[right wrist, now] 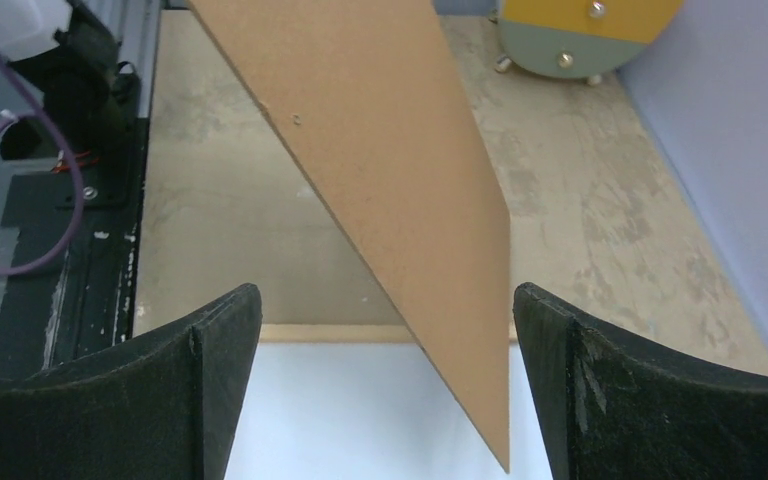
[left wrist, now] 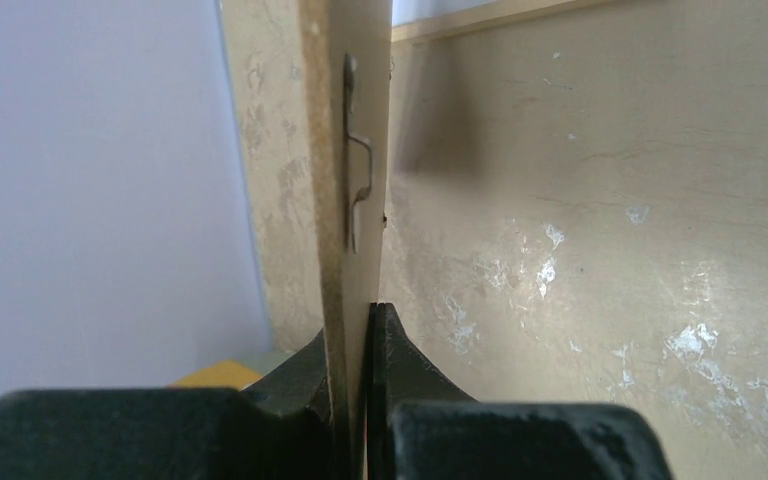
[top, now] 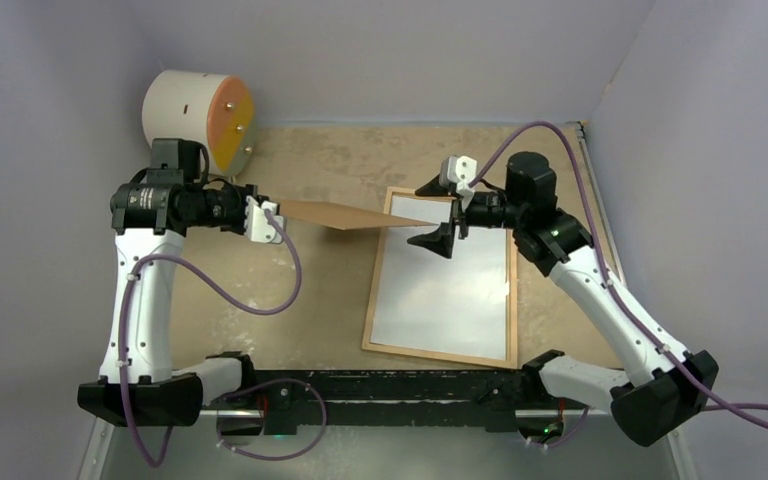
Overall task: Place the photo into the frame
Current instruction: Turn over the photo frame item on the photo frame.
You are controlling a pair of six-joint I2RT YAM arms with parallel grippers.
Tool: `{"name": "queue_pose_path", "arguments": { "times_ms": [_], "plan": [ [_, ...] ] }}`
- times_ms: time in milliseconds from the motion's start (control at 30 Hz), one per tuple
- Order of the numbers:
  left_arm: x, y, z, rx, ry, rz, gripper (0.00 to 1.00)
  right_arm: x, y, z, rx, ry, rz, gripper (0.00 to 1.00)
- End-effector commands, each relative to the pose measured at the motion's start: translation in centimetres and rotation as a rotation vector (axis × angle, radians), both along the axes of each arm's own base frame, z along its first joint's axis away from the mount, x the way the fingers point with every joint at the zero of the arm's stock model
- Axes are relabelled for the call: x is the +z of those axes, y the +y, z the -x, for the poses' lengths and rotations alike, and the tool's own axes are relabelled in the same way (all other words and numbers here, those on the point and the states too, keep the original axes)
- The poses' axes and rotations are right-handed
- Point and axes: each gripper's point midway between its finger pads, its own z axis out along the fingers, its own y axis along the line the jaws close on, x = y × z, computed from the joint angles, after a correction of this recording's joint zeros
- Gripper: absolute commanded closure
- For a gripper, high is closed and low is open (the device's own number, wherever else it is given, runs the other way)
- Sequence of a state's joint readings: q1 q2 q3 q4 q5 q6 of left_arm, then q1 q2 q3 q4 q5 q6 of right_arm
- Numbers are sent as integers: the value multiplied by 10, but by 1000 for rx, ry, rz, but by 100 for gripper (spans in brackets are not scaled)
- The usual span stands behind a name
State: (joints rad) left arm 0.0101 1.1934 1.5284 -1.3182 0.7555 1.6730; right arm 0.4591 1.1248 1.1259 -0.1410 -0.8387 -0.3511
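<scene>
The frame (top: 372, 300), thin light wood, lies flat right of the table's centre. A white sheet (top: 445, 290) fills it, seemingly the photo's plain back; no print shows. My left gripper (top: 278, 212) is shut on the left edge of the brown backing sheet (top: 350, 214) and holds it in the air, reaching over the frame's top left. In the left wrist view the fingers (left wrist: 400, 350) clamp the sheet (left wrist: 355, 120), which has a metal hanger clip. My right gripper (top: 430, 214) is open above the frame (right wrist: 310, 332). The sheet's far corner (right wrist: 390, 150) lies between its fingers (right wrist: 220, 340), ungripped.
A cream drum with a yellow and grey face (top: 200, 118) stands at the back left, and also shows in the right wrist view (right wrist: 580, 30). A black rail (top: 390, 385) runs along the near edge. Grey walls enclose the worn wooden table (top: 320, 300).
</scene>
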Motion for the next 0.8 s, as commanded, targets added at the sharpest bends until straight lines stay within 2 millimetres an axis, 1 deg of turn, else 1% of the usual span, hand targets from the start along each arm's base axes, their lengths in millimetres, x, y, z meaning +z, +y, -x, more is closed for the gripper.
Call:
{"name": "queue_pose_path", "arguments": {
  "times_ms": [0,100,167,233,300,367,467,533,633,767],
  "plan": [
    [33,-16,0,-85,-101,66,100,11,13,25,165,-99,-22,4],
    [34,-16,0,-83,-89,69,100,1,25,30,198,-80,5,7],
    [33,-16,-1,-81,-84,67,100,-11,36,29,198,-73,35,8],
    [32,-15,-1,-81,-84,62,100,-25,46,21,167,-71,81,11],
    [33,-16,0,-83,-85,61,100,-34,51,4,107,-76,109,17],
    [34,-15,0,-83,-87,60,100,-35,53,-15,31,-89,102,22],
    [35,-15,2,-85,-86,58,100,-29,58,-26,-9,-131,54,34],
    [35,-15,2,-87,-87,57,100,-25,61,-28,-16,-146,31,42],
    [36,-16,1,-89,-88,59,100,-25,66,-30,-17,-163,17,51],
    [40,-17,-1,-91,-88,71,100,-33,71,-31,-3,-164,20,61]
  ]
}}
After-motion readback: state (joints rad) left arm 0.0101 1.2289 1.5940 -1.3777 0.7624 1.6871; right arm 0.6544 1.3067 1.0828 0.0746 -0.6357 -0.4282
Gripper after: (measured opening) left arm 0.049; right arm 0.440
